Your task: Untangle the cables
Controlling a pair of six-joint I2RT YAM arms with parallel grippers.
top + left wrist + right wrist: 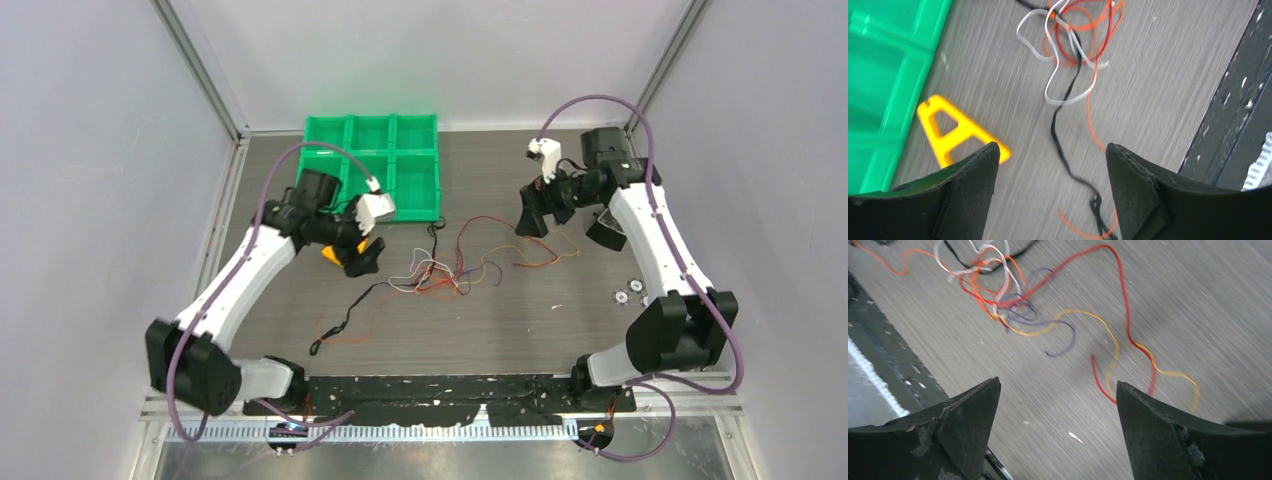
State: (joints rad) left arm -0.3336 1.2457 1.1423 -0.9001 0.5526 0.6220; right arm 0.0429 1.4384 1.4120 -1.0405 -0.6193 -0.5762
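Now, cables [450,272] tangled at bench [560,330] centre, left claw [362,260] spread and empty at their 9 o'clock, right claw [530,222] spread and empty at 2 o'clock, green tray [372,130] at 11 o'clock.

Colored cables [445,276] (seemingly tangled) sprawled flat.

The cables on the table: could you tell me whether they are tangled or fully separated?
Tangled: the cables cross over each other in one central clump, with loose ends trailing outward.
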